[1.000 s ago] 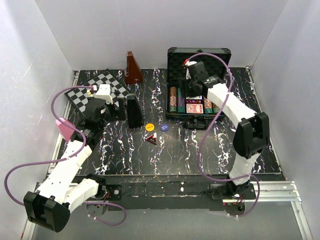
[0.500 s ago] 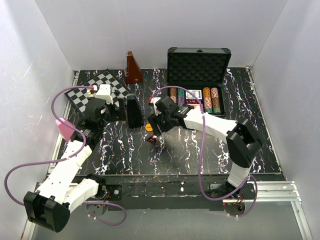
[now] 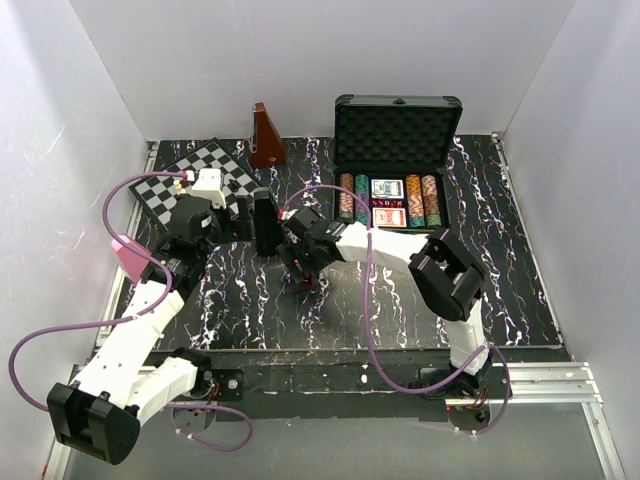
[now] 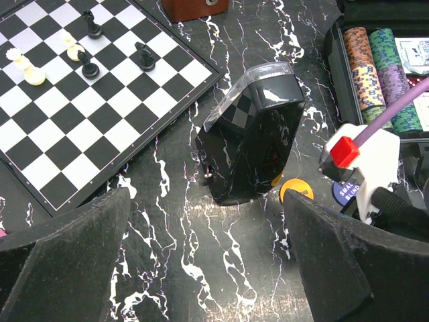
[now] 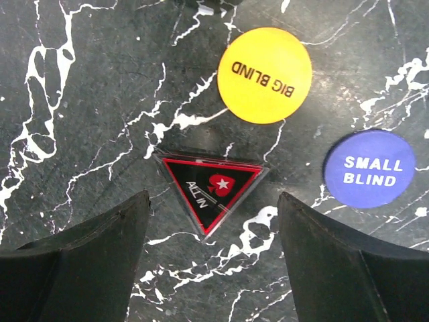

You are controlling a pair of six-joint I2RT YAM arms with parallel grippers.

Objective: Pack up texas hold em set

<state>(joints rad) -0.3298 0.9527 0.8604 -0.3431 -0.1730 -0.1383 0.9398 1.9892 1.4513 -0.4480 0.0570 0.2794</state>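
The black case (image 3: 398, 128) stands open at the back right, holding striped chip rows (image 3: 346, 196) and two card decks (image 3: 387, 188). On the table in the right wrist view lie a yellow BIG BLIND button (image 5: 265, 65), a blue SMALL BLIND button (image 5: 369, 168) and a triangular ALL IN marker (image 5: 211, 186). My right gripper (image 5: 213, 204) is open, its fingers on either side of the triangle's near tip, holding nothing. It hides these pieces in the top view (image 3: 301, 262). My left gripper (image 4: 206, 225) is open and empty, just short of a glossy black wedge-shaped object (image 4: 251, 144).
The chessboard (image 3: 205, 175) with several pieces lies at the back left. The brown pyramid-shaped object (image 3: 266, 137) stands to the right of it. The black wedge (image 3: 265, 222) stands between my two grippers. A pink item (image 3: 128, 256) sits at the left edge.
My right arm has swung from the open case to the left and towards the near side, down over the buttons and triangle. The left arm has not moved.
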